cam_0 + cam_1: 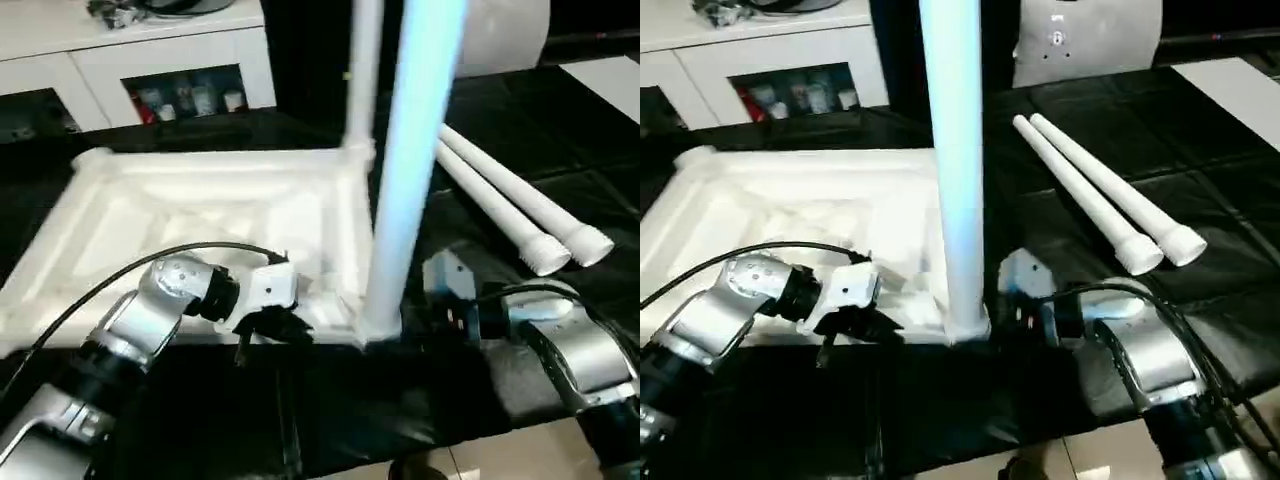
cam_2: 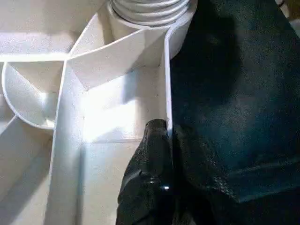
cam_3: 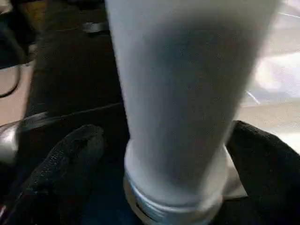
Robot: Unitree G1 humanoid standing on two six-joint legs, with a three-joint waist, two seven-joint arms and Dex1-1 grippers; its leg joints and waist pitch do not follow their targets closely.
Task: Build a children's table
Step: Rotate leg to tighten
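Black work surface (image 1: pixel 1200 190): upturned table top (image 1: pixel 790 215), one leg (image 1: pixel 955 150) upright in near corner socket; two legs (image 1: pixel 1105 205) loose alongside. Left gripper (image 2: pixel 161 140) clamped on rim; right gripper (image 3: pixel 164 168) spread around upright leg

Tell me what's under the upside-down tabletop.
The tabletop lies on a black cloth, which shows around its rim. Whatever lies directly beneath the top is covered. Two loose legs rest beside it.

Head stereo pair looks forward and down over the table top (image 1: pixel 200 210); wrist cameras sit close, both sharing its near-right upright leg (image 1: pixel 955 180).
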